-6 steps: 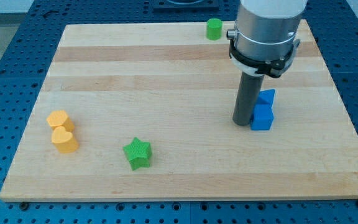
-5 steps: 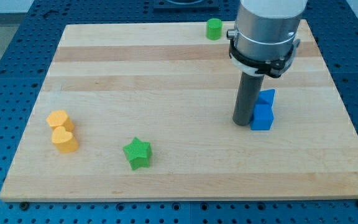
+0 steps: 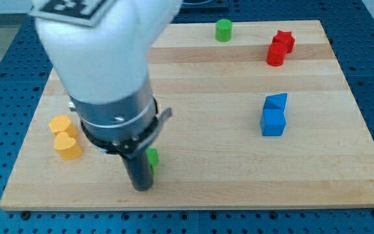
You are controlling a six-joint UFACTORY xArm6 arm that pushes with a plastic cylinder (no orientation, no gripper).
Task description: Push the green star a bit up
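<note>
The green star lies near the board's bottom edge, left of centre. Only its right side shows; the rod hides the rest. My tip rests on the board just below the star, at its lower left, close to or touching it. The arm's big white and grey body fills the view's upper left above the star.
Two orange blocks, one a heart, sit at the left. Two blue blocks stand right of centre. Two red blocks are at the top right. A green cylinder is at the top edge. The board's bottom edge is near my tip.
The arm has swung from beside the blue blocks down and left to just below the green star, uncovering the red blocks. The star looks where it was.
</note>
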